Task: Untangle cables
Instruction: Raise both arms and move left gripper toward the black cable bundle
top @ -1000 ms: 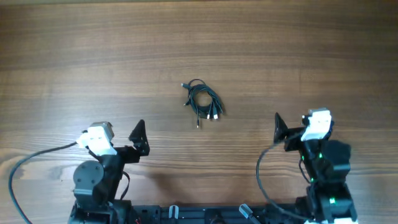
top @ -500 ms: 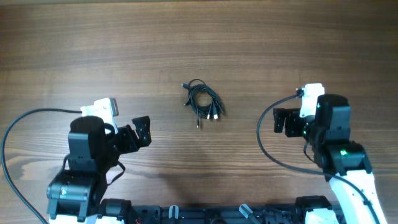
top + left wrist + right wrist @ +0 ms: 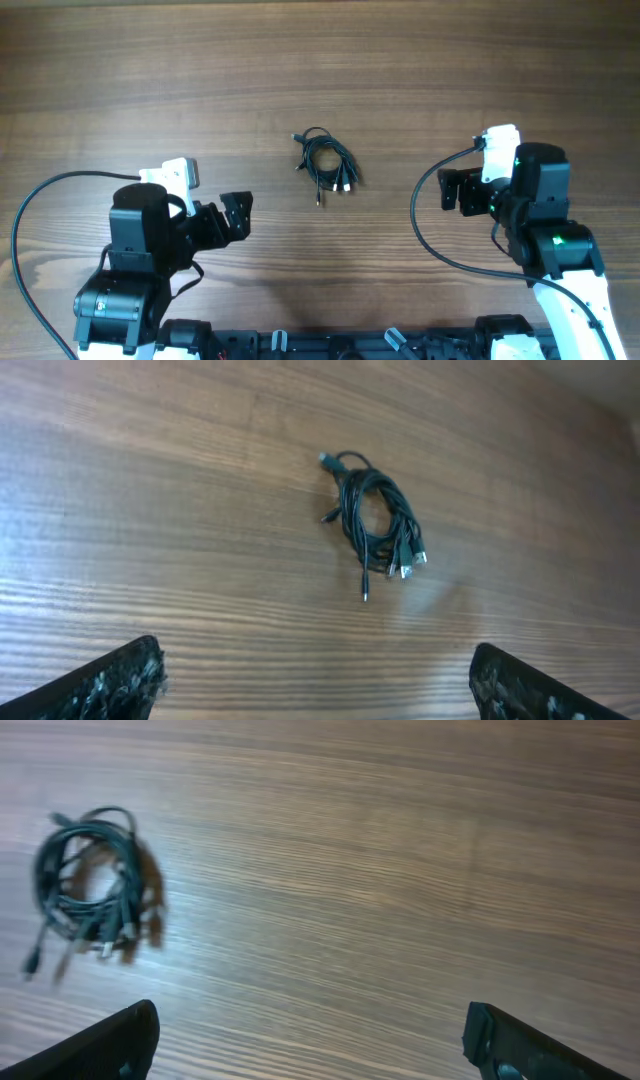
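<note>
At mid-table, left the cables (image 3: 326, 165) bundled in one small tangle, perhaps four strands, untouched; swung left gripper (image 3: 237, 216) and right gripper (image 3: 453, 191) nearer on either side, with jaws spread wide, empty; untangling unstarted

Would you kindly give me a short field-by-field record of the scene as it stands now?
surface: wooden table
cables: one small black tangle, mid-table, between the two arms, plug ends toward the arms' side
left end effector: open, empty, apart from the cables
right end effector: open, empty, apart from the cables
task state: untangling not yet begun
</note>
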Controlling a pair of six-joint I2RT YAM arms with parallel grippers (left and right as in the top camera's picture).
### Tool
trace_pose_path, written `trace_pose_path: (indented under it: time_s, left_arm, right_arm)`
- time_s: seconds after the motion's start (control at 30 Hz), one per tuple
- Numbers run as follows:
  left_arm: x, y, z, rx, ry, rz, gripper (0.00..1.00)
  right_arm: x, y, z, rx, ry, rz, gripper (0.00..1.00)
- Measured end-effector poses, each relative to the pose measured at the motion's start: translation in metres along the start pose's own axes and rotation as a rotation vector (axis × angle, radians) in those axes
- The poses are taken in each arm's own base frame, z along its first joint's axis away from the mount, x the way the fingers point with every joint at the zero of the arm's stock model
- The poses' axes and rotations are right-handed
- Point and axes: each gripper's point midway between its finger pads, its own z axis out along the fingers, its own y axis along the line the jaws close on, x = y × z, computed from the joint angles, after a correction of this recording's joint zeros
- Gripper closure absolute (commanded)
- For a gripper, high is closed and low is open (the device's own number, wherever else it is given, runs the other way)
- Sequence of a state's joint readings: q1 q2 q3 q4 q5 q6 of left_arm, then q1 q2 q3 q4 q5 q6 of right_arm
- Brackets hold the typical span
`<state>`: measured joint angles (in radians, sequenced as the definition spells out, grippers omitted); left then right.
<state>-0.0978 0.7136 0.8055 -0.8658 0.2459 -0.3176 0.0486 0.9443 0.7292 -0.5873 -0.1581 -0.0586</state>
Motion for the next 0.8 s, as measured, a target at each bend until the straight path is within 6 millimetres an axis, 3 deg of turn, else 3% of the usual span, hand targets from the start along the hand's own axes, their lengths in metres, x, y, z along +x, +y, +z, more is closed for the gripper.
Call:
trace_pose_path:
  time_s: [0.33,0.57,0.8]
  left_arm:
    - [-0.021,-0.004,0.003,0.013,-0.074,-0.013,0.00]
    - [-0.042,-0.002,0.034,-0.031,-0.006,-0.050,0.00]
    - [-0.091,-0.016,0.075,-0.027,-0.002,-0.038,0.00]
  right_arm:
    - [-0.006,0.010,0.000,-0.059,-0.026,0.035,0.00]
    - [-0.006,0.010,0.000,-0.061,-0.022,0.116,0.00]
    - [-0.005,0.011,0.000,-0.064,-0.016,0.219,0.00]
